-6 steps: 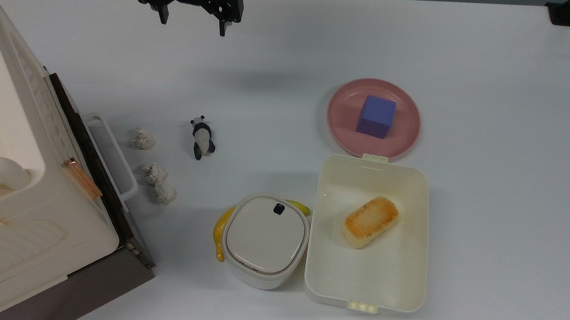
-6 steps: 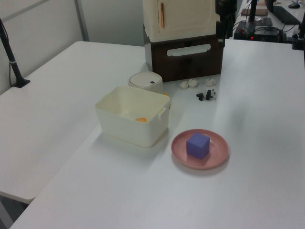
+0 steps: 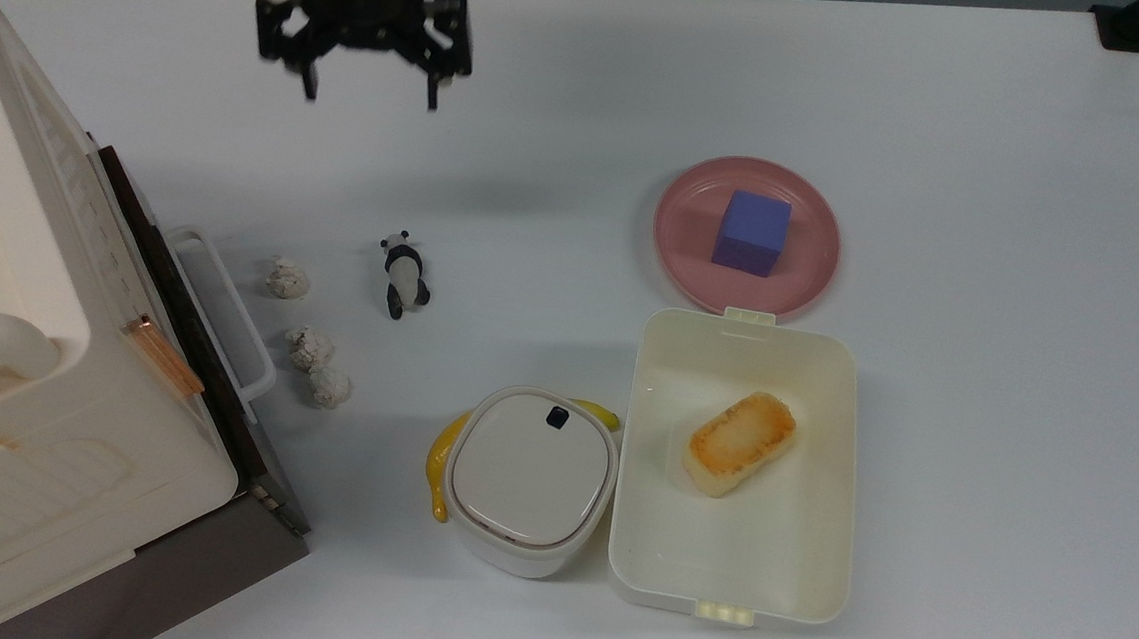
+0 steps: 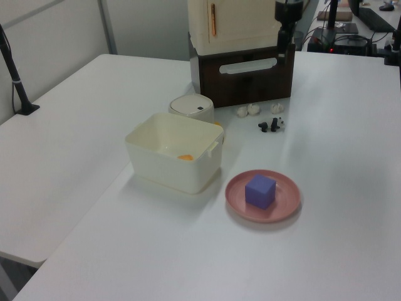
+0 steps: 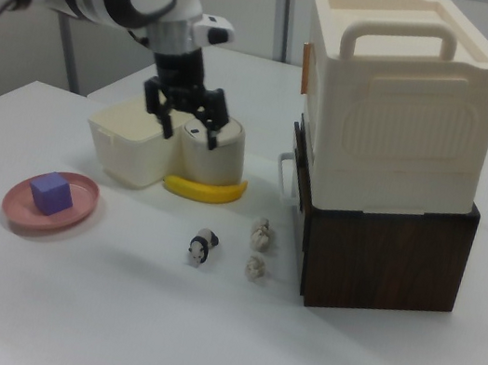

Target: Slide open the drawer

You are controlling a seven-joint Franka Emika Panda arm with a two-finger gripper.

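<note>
I am hovering my gripper (image 3: 368,100) above the table (image 3: 995,119), jaws spread apart and holding nothing. The drawer (image 5: 383,254) is sitting shut under the cream cabinet (image 5: 398,115), well apart from me. A panda figure (image 3: 403,274) and white lumps (image 3: 312,352) are lying on the table in front of its handle (image 3: 227,314).

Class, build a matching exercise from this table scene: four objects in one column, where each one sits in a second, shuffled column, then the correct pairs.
Objects
1. purple cube
2. toasted bread piece
3. banana
4. panda figurine

Places
A. inside the open cream lunch box
B. on bare table between the drawer handle and the pink plate
C. on the pink plate
D. beside the lidded round container

Pairs: 1-C, 2-A, 3-D, 4-B
</note>
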